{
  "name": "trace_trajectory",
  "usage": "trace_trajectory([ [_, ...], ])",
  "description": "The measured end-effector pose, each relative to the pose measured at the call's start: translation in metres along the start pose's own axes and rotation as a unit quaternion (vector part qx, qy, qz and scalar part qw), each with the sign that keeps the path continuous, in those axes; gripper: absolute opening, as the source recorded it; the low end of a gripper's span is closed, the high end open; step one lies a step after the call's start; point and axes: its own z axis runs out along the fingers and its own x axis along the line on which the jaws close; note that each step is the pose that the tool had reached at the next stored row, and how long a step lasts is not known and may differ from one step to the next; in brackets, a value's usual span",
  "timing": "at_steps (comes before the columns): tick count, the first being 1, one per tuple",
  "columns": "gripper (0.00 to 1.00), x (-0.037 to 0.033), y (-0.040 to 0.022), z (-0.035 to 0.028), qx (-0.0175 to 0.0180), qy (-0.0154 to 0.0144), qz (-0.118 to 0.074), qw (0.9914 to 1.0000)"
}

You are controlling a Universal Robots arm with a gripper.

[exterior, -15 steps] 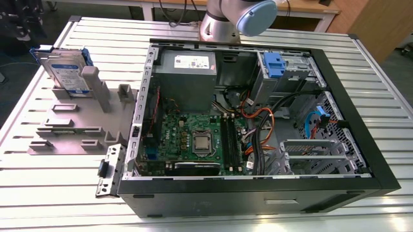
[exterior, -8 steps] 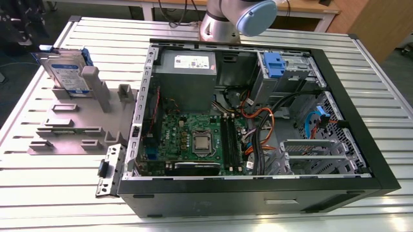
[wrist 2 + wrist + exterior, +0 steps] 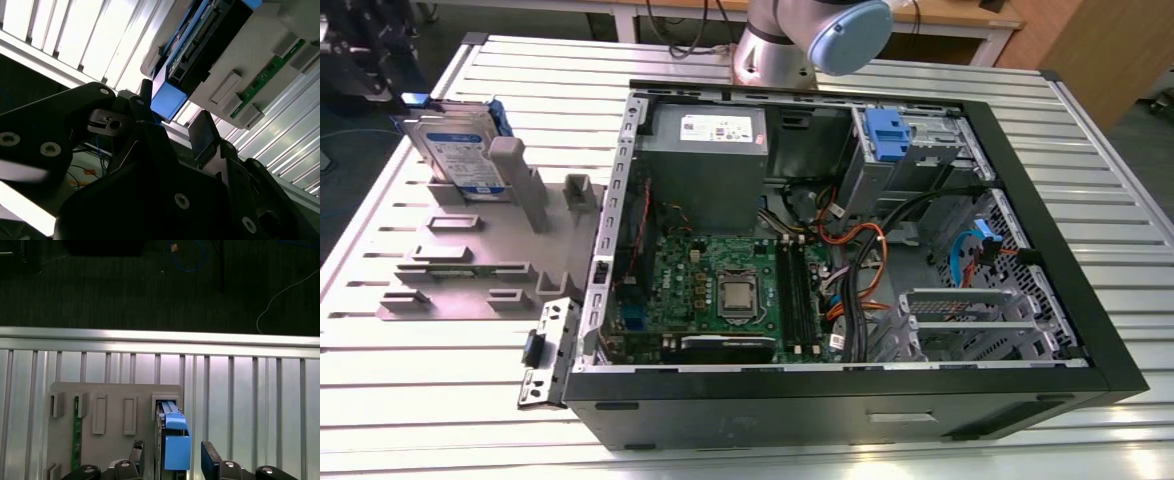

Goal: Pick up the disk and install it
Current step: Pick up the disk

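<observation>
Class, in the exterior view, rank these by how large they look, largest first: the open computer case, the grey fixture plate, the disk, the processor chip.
1. computer case
2. grey fixture plate
3. disk, standing upright in the plate
4. processor chip
No two look alike enough to doubt the order.

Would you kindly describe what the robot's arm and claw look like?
The arm is a smooth silver-grey tube with a rounded, pale blue-grey cap at its joint. The claw is matte black. It has two narrow, flat-sided fingers carried on broad hinged link plates, which are dotted with round silver bolt heads.
</observation>
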Motion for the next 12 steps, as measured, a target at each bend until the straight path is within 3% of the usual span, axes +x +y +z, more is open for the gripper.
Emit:
trace_trajectory([
  [12,0.56,0.0004,0.0006,0.0194,0.0069,0.0001,0.0,0.99998],
])
